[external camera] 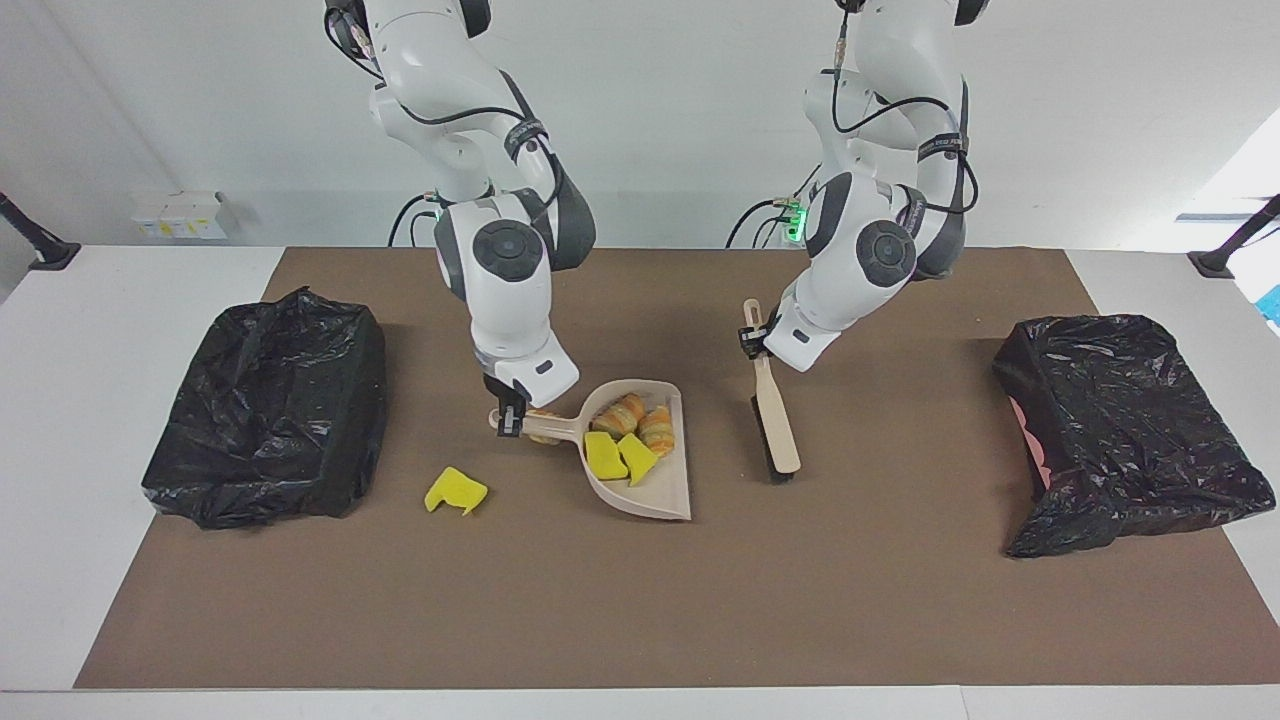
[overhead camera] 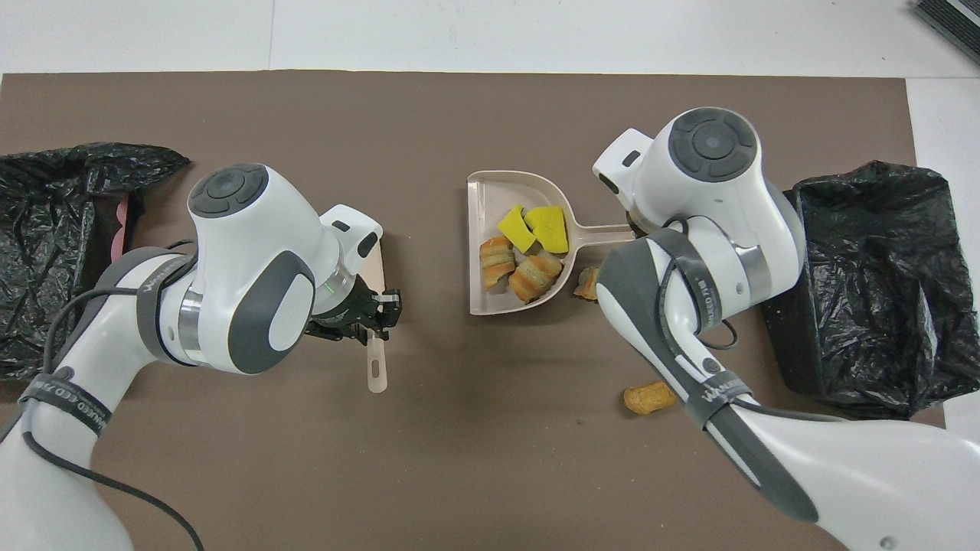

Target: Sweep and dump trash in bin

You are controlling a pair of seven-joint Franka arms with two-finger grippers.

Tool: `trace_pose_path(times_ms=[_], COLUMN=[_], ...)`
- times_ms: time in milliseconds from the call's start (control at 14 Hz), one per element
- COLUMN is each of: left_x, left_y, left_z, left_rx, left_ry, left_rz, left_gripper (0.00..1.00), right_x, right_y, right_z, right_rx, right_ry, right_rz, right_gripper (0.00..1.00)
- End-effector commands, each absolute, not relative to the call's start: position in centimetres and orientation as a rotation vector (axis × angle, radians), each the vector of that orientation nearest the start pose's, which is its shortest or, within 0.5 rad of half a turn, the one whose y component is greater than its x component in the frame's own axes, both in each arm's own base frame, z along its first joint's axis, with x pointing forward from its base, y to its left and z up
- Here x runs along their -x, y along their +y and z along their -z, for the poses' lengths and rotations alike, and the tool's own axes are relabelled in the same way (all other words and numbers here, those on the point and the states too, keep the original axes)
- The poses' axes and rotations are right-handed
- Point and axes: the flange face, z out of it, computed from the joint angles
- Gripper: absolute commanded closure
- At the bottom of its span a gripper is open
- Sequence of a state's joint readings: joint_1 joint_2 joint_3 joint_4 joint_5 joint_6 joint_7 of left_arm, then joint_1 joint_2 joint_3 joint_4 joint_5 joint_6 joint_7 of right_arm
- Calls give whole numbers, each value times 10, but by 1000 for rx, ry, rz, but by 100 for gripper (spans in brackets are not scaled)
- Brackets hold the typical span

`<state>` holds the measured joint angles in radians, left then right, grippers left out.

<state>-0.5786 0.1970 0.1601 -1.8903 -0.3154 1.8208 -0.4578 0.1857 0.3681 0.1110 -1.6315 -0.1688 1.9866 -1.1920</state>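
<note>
My right gripper is shut on the handle of the beige dustpan, which sits low on the brown mat. In the pan lies trash: two yellow wedges and two striped rolls. Another roll lies beside the handle. A yellow wedge lies on the mat toward the right arm's end, and a brown roll lies nearer the robots. My left gripper is shut on the brush, whose bristle end hangs down at the mat beside the pan.
Two bins lined with black bags stand on the mat: one at the right arm's end, the other at the left arm's end. The white table borders the mat.
</note>
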Motion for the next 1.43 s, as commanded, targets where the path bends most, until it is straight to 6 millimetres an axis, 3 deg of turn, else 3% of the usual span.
trace_pose_path(times_ms=[0,143,357,500,714,929,1071,1143,1214,1286,1357], left_x=[-478,-451,-397,-350,-297,-254,-251,-251,-251,-252,-254], left_y=[-277,-300,-342,-369,-396,-403,-398,-397,-397,-396,-397], left_z=[-388,-386,-381,-376,-377,-358,-346,-344,-344,-343,-343], left_rx=[3122,3087,3119,3174,3239,3291,3303,3305,3302,3298,3295], left_ry=[-297,-313,-303,-288,-290,-293,-302,-304,-306,-303,-306], left_rz=[-566,-540,-445,-347,-258,-187,-159,-154,-157,-160,-164], left_gripper=[100,100,100,100,100,100,100,83,55,1,0], right_x=[-642,-643,-635,-616,-584,-561,-548,-545,-542,-540,-538], right_y=[140,94,-2,-60,-144,-221,-256,-267,-279,-288,-292], right_z=[-443,-461,-486,-519,-547,-556,-558,-562,-565,-567,-568], right_rx=[2299,2311,2305,2303,2270,2262,2274,2296,2331,2353,2367], right_ry=[-2237,-2185,-2111,-2129,-2168,-2230,-2256,-2278,-2302,-2325,-2332], right_rz=[-7,11,19,20,0,-6,-71,-137,-209,-267,-320], right_gripper=[100,100,100,100,100,100,100,100,100,100,100])
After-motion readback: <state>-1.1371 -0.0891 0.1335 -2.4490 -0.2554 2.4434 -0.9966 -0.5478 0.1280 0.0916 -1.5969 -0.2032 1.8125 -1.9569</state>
